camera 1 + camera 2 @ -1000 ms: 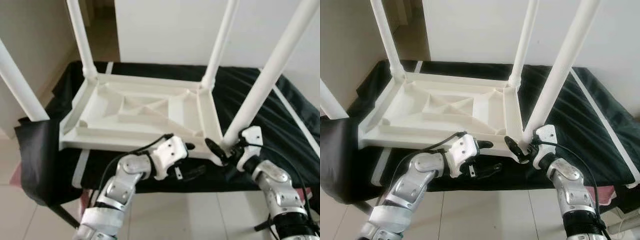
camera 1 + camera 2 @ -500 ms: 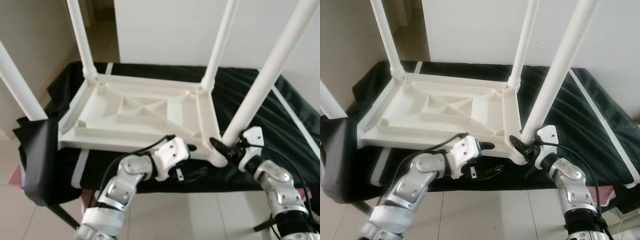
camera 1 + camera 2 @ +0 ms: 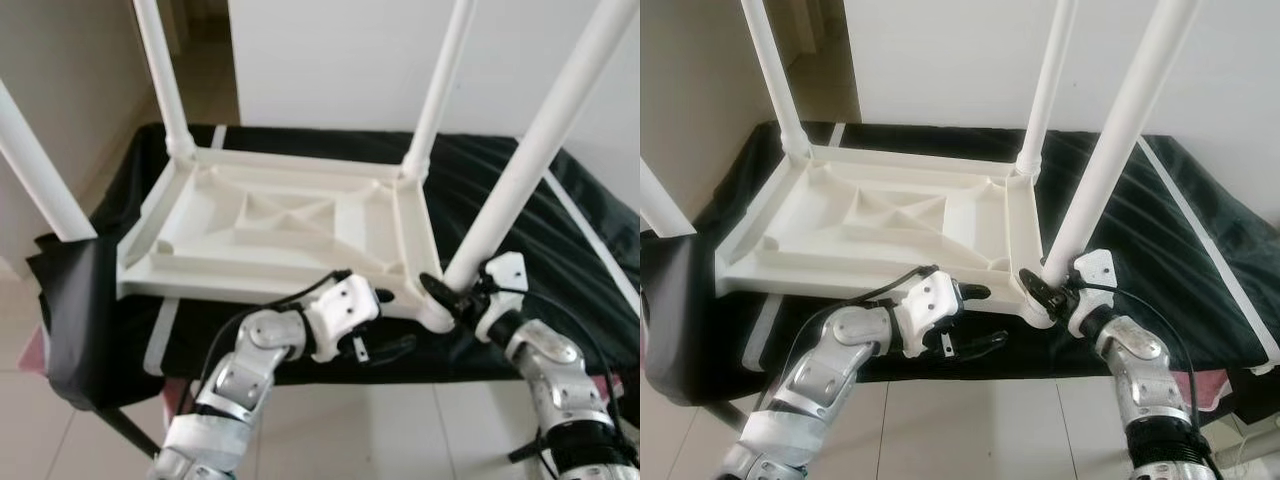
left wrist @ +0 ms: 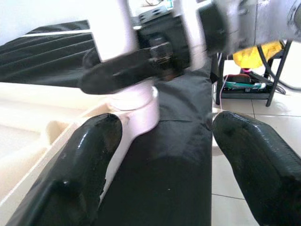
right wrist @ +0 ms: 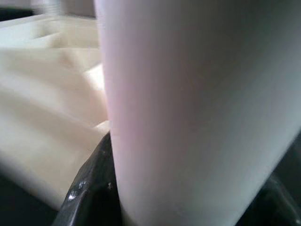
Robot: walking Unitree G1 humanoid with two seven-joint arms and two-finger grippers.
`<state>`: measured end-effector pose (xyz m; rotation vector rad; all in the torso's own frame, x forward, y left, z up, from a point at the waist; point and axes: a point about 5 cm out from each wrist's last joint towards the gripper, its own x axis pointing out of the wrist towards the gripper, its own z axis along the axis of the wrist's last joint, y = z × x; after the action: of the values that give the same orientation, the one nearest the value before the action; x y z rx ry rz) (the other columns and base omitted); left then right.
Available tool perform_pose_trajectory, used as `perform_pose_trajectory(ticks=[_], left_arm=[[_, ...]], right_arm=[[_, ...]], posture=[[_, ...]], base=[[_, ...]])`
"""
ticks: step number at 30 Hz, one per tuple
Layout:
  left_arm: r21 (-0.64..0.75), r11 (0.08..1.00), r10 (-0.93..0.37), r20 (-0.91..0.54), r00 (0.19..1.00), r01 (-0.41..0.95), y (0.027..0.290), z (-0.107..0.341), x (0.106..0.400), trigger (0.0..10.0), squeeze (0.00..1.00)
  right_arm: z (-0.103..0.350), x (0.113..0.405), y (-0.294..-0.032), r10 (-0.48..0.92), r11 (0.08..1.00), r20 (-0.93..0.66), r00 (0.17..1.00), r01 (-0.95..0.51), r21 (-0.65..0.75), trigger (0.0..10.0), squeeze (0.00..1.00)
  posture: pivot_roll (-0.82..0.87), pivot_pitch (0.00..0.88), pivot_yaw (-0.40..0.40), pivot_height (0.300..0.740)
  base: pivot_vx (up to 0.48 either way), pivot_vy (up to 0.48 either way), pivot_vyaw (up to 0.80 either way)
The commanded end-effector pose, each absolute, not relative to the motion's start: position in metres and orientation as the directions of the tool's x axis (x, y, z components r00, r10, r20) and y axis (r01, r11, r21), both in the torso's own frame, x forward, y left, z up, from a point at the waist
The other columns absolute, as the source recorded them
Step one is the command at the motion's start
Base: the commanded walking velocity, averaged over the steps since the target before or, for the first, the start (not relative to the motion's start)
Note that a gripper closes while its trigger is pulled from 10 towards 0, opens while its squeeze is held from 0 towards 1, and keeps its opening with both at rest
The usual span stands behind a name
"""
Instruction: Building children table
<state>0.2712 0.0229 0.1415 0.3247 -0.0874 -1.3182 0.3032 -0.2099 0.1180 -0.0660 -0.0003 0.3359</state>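
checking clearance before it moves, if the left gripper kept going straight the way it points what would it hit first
Most likely the right gripper, clamped on the near-right table leg at its socket. The left gripper, open, points right along the tabletop's front edge; the left wrist view shows that corner dead ahead. Depth is uncertain.

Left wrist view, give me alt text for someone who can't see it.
The right gripper is clamped around the base of a white plastic table leg where it enters the upturned tabletop's corner socket. The left gripper is open in the foreground above a black cloth.
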Motion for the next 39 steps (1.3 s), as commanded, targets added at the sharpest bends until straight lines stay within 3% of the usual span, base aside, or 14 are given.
perform_pose_trajectory(ticks=[1,15,21,39], left_arm=[[0.287,0.297,-0.936,-0.101,0.337,0.911,0.023,0.139,0.274,10.0,0.00],[0.287,0.294,-0.938,-0.099,0.333,0.912,0.023,0.140,0.273,10.0,0.00],[0.284,0.297,-0.937,-0.096,0.336,0.911,0.022,0.140,0.272,10.0,0.00],[0.289,0.319,-0.931,-0.084,0.356,0.902,0.024,0.143,0.276,10.0,0.00]], right_arm=[[0.104,0.301,-0.217,0.225,0.971,-0.090,0.970,-0.231,-0.060,10.0,0.00],[0.100,0.300,-0.202,-0.036,0.998,-0.103,0.994,0.042,0.051,10.0,0.00],[0.095,0.298,-0.173,-0.262,0.943,-0.132,0.956,0.283,0.178,10.0,0.00],[0.105,0.296,-0.151,-0.272,0.935,-0.104,0.957,0.288,0.206,10.0,0.00]], posture=[[-0.03,0.000,-0.036,0.740],[-0.03,0.000,-0.034,0.740],[-0.02,0.000,-0.046,0.740],[-0.02,0.000,-0.030,0.740]], base=[[0.000,0.000,0.00],[0.000,0.000,0.00],[0.000,0.000,0.00],[0.000,0.000,0.00]])
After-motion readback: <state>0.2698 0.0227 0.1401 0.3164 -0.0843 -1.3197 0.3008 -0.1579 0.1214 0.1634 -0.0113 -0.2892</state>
